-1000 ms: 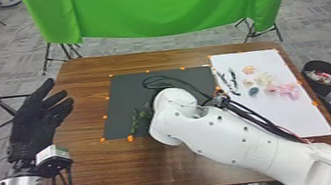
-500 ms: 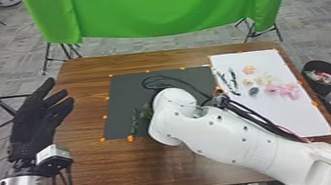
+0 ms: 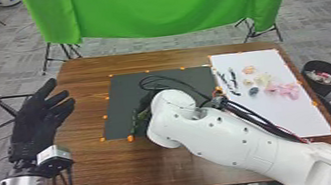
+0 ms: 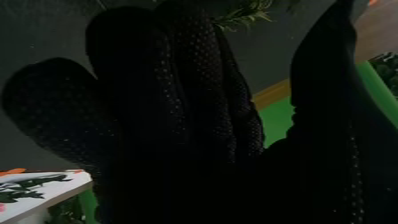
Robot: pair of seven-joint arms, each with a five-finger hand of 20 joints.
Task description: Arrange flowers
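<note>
1. We see the right arm (image 3: 211, 133) edge left over the dark mat (image 3: 122, 93); we judge the greenery (image 3: 137, 121) is being arranged.
2. Our right robot hand (image 4: 133, 100) is slightly open, thumb apart, gripping nothing we see; touch we cannot tell.
3. Our pink flowers (image 3: 284, 89) lie on the white sheet (image 3: 304, 120).

The white right arm (image 3: 224, 129) hides part of the dark mat (image 3: 124, 87). In the right wrist view, greenery (image 4: 242, 20) on the mat is cut off by the top edge. Blossoms (image 3: 284, 90) right of the mat are too small to tell their kinds.
</note>
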